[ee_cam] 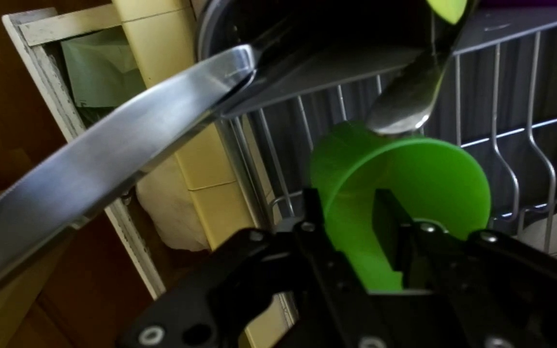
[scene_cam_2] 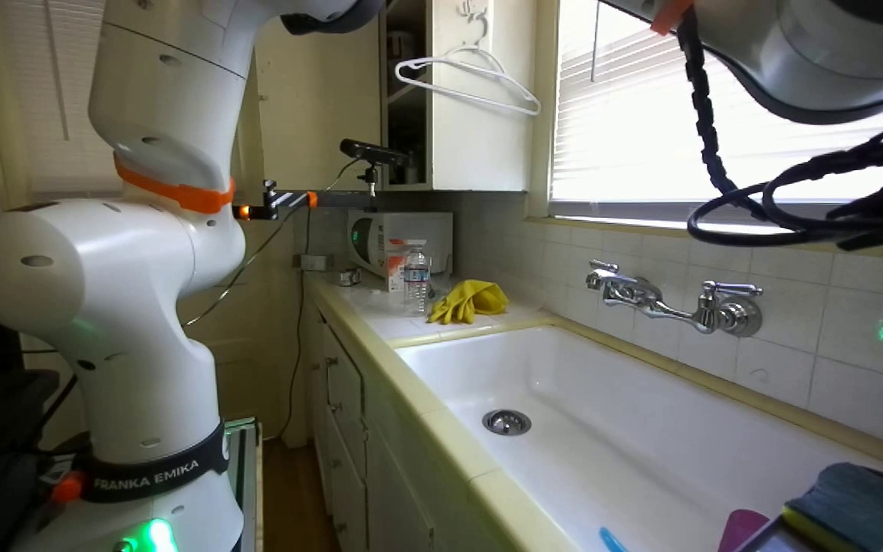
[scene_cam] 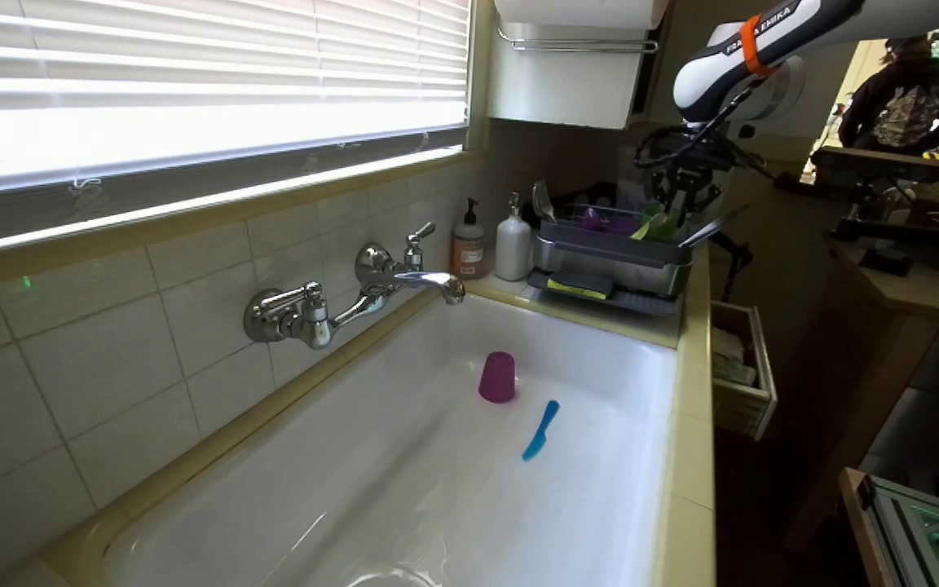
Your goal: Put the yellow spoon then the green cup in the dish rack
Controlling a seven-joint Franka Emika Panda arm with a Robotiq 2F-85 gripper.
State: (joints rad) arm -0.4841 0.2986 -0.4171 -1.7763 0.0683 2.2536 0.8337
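The green cup (ee_cam: 433, 179) lies tilted in the wire part of the dish rack (ee_cam: 496, 121), its mouth facing my wrist camera. My gripper (ee_cam: 346, 193) is partly open at its rim, one finger outside the wall and one inside, with a gap between the pads. In an exterior view my gripper (scene_cam: 685, 208) hangs over the grey rack (scene_cam: 612, 249) and partly hides the green cup (scene_cam: 665, 228). A yellow-green end, seemingly the yellow spoon (ee_cam: 447, 8), sticks out of the dark utensil holder. The rest of it is hidden.
A metal knife (ee_cam: 128, 135) juts from the holder beside my gripper, and a metal utensil (ee_cam: 404, 106) hangs over the cup. Soap bottles (scene_cam: 513, 244) stand by the rack. A pink cup (scene_cam: 497, 377) and a blue knife (scene_cam: 541, 430) lie in the white sink (scene_cam: 404, 481).
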